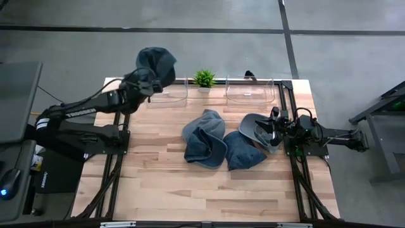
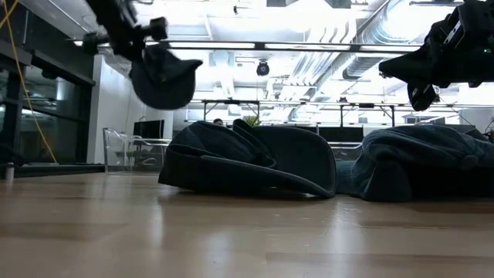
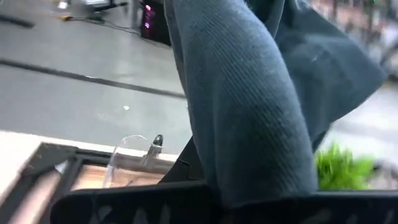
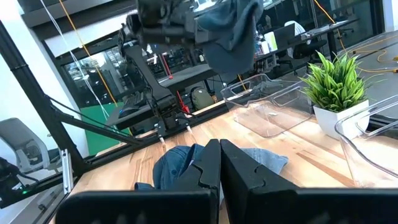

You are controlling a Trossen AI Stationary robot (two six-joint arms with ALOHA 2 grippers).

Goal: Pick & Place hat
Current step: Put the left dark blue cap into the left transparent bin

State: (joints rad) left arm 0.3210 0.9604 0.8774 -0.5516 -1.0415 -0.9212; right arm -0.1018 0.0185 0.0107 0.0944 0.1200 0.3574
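Wood table (image 1: 190, 190) under grey concrete floor surrounds, left end effector (image 1: 150, 81) gripping hat (image 1: 158, 62), right end effector (image 1: 273, 126) closed, empty.

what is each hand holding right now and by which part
The left hand is shut on a dark blue hat, lifted above the left clear bin; which part it grips cannot be told. The right hand is shut and holds nothing.

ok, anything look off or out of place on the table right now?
Nothing damaged or spilled. The hats lie in a loose, overlapping heap at mid-table. The left gripper holds one hat up over the left clear bin. The plant stands upright between the bins.
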